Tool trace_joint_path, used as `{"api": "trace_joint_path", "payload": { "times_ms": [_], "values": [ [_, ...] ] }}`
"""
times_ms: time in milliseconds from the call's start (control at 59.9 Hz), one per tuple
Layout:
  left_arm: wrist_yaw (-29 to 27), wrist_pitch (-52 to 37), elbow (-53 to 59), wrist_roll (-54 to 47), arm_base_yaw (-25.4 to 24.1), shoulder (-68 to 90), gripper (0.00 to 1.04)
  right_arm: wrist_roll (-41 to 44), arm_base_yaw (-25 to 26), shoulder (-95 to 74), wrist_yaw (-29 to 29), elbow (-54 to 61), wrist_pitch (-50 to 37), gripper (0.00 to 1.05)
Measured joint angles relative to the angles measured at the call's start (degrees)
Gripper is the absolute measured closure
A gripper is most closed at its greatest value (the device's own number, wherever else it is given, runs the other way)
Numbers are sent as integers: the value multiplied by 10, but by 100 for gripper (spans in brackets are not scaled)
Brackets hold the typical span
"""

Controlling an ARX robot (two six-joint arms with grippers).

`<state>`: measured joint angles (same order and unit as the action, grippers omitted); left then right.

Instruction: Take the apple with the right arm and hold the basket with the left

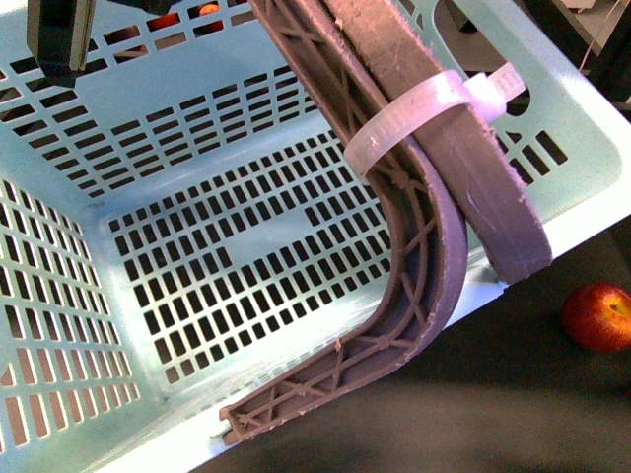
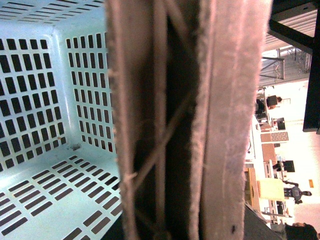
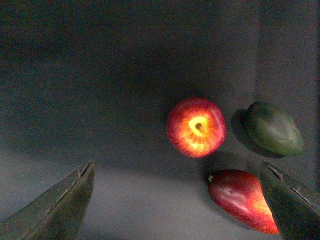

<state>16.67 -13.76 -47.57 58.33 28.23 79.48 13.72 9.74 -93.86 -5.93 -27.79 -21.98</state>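
The light-blue slotted basket [image 1: 197,246] fills the front view, close up and tilted. My left gripper [image 1: 463,266] is shut on the basket's right rim, with one brown finger inside the wall and one outside. In the left wrist view the fingers [image 2: 225,125] fill the middle, with the basket's inside [image 2: 45,100] beside them. The red apple [image 1: 598,315] lies on the dark table to the right of the basket. In the right wrist view the apple [image 3: 196,127] shows its yellow stem patch. My right gripper [image 3: 180,210] is open and empty, short of the apple.
A dark green fruit [image 3: 273,128] and a pointed red-orange fruit [image 3: 240,199] lie close beside the apple, the pointed one next to one fingertip. Small red-orange fruits [image 1: 163,20] show through the basket's far wall. A white zip tie [image 1: 414,118] wraps the left finger.
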Motion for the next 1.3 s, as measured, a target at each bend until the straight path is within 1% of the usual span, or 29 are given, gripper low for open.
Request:
{"api": "trace_joint_path", "payload": {
  "times_ms": [217, 618, 1186, 1302],
  "values": [
    [0, 0, 0, 0, 0, 0, 89, -4, 0, -118, 18, -64, -2, 9],
    [0, 0, 0, 0, 0, 0, 89, -14, 8, -273, 39, -170, 3, 9],
    [0, 0, 0, 0, 0, 0, 89, -22, 21, -370, 47, -242, 17, 9],
    [0, 0, 0, 0, 0, 0, 89, -28, 24, -396, 49, -271, 28, 9]
  ]
}}
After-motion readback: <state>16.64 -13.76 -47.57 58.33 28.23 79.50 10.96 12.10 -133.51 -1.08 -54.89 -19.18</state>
